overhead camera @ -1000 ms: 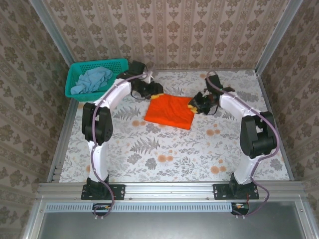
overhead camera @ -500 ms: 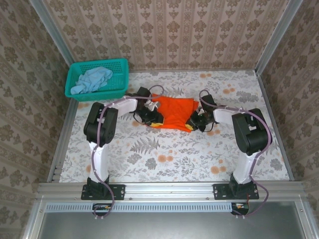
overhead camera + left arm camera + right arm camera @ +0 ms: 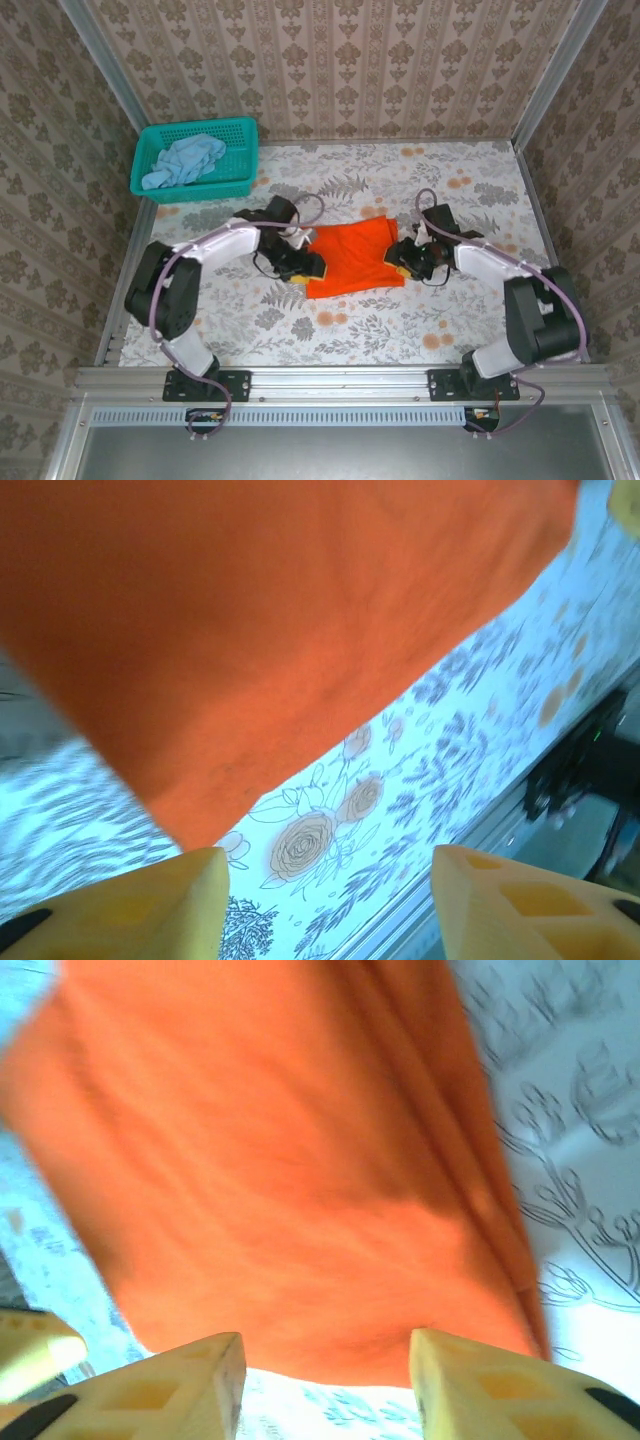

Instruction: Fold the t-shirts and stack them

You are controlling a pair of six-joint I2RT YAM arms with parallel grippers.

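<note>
The orange t-shirt (image 3: 352, 258) lies folded into a rough rectangle in the middle of the floral-patterned table (image 3: 340, 330), and both arms are down low on either side of it. The left gripper (image 3: 303, 265) sits right at the shirt's left edge and the right gripper (image 3: 405, 258) right at its right edge, each pointing in toward the cloth. From the left wrist camera, the two yellow fingers (image 3: 170, 895) stand well apart, with only printed tabletop between them. The orange t-shirt (image 3: 280, 610) spreads just beyond their tips and its near corner hangs close to the left finger, but nothing is pinched. On the other side, the right wrist camera shows the right gripper (image 3: 325, 1345) the same way: its yellow fingers (image 3: 470, 1380) are spread, and the shirt's edge (image 3: 280, 1160) runs across the gap just past the tips, lying loose with soft folds along one side. Neither set of jaws is clamped on the cloth. Far off from the orange shirt, toward the back left corner of the table, the teal mesh basket (image 3: 243, 150) sits against the wall. The pale blue t-shirt (image 3: 183, 160) is crumpled in a heap inside it, well apart from both grippers.
</note>
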